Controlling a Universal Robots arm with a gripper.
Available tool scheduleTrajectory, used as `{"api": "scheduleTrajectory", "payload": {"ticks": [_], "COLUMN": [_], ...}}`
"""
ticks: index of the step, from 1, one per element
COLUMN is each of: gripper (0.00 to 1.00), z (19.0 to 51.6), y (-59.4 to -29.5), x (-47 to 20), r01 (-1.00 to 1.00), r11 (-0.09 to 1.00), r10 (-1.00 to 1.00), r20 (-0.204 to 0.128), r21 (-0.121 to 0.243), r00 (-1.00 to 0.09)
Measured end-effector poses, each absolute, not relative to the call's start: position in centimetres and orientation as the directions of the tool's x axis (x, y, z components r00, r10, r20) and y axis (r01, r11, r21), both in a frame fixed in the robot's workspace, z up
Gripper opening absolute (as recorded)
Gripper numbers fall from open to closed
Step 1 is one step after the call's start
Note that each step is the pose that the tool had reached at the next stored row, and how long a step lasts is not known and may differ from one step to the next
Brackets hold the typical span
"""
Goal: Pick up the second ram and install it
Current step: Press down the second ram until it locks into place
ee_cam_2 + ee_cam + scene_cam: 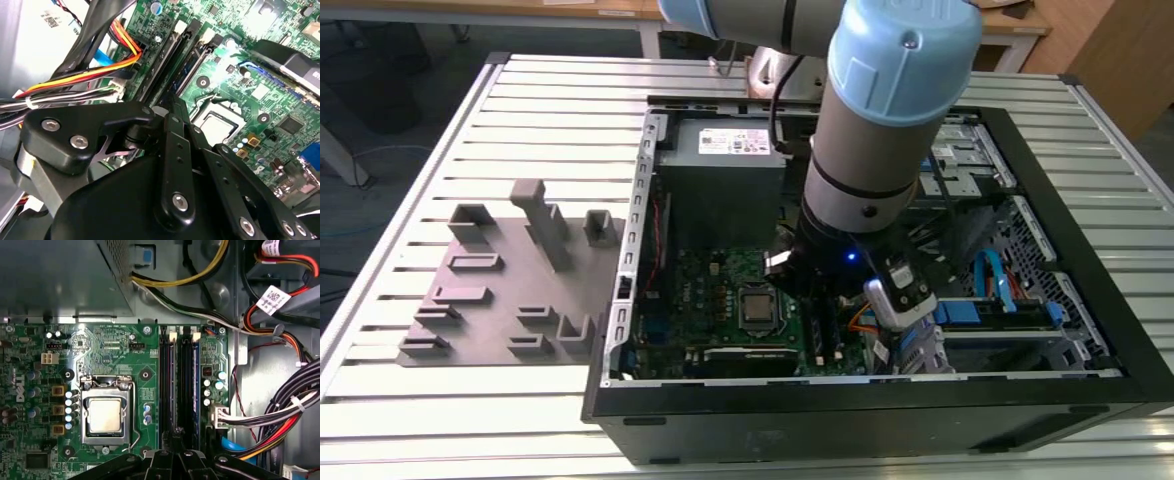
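Grey slatted table (pixel 414 400) carries an open computer case (pixel 1067 405) in the exterior view; the arm (pixel 881 150) reaches down into it, its gripper (pixel 834 300) low over the motherboard (pixel 707 290) by the memory slots. The grey fixture block (pixel 494 290) to the exterior view's left holds no stick, so pick-up seems done.

Second wrist view: the gripper linkage (pixel 170 150) stands directly over the slots (pixel 172 60); the claw is shut, gripping nothing. A bluish board edge in one slot (pixel 192 62) may be the second ram, judged seated or nearly so.

First wrist view: the slots (pixel 181 380) run beside the processor socket (pixel 106 415). White labels (pixel 272 297) on cables carry print, disregarded
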State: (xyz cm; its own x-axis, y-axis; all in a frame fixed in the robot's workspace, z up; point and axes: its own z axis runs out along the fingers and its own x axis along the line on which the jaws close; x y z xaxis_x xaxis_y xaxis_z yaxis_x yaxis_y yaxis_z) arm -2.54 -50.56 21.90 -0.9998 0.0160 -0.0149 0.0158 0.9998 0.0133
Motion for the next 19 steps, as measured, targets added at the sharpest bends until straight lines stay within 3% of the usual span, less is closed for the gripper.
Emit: {"api": "scheduleTrajectory", "payload": {"ticks": [7,19], "gripper": [0.07,0.07], "z": [21.8,26.9], "y": [-50.6,-50.6], "x": [-2.5,-2.5], "r01": [0.016,0.016], "r11": [1.000,1.000], "r10": [0.016,0.016], "r20": [-0.015,-0.015], "r21": [0.014,0.013], "r00": [-1.000,-1.000]}}
